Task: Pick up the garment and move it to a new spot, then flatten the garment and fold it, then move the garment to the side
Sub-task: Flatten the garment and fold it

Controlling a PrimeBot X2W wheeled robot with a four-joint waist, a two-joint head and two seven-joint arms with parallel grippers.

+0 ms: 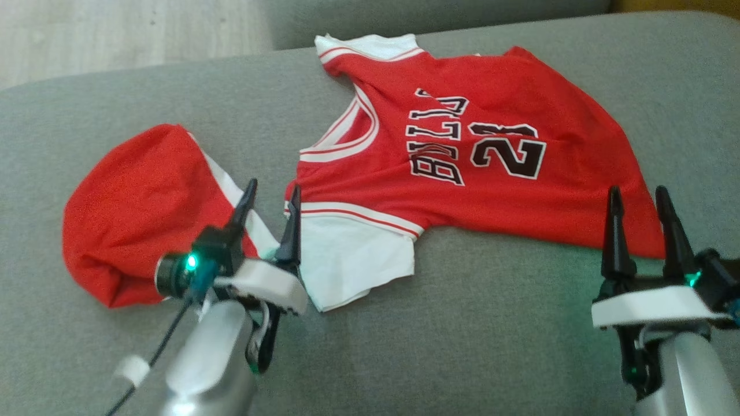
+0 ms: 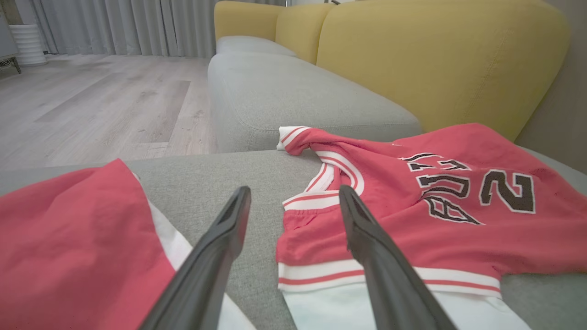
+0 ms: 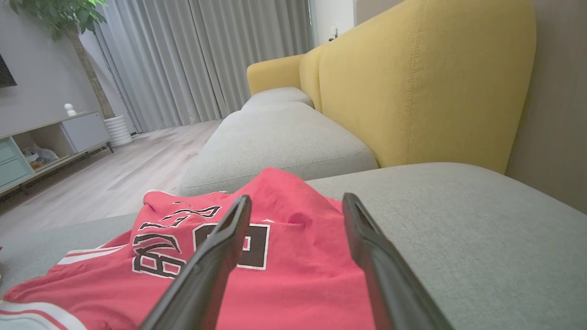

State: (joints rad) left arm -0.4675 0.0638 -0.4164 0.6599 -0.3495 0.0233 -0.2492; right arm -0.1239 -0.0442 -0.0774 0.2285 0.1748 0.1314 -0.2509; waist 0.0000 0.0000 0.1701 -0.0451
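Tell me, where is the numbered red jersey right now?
In the head view the red jersey lies spread on the grey sofa cushion, right of centre, with a crumpled red garment to its left.

That second red piece [image 1: 133,214] just left of the left gripper [image 1: 273,186]? Honestly can't tell what it is, and the left wrist view chops it off at the left and bottom edges. The jersey [image 1: 462,156] lettering is too blurry to read from the head. On the right wrist view a finger [image 3: 215,256] of the right gripper [image 3: 296,198] covers part of the number. The white sleeve [image 2: 321,314] runs off the bottom edge between the left gripper's fingers.
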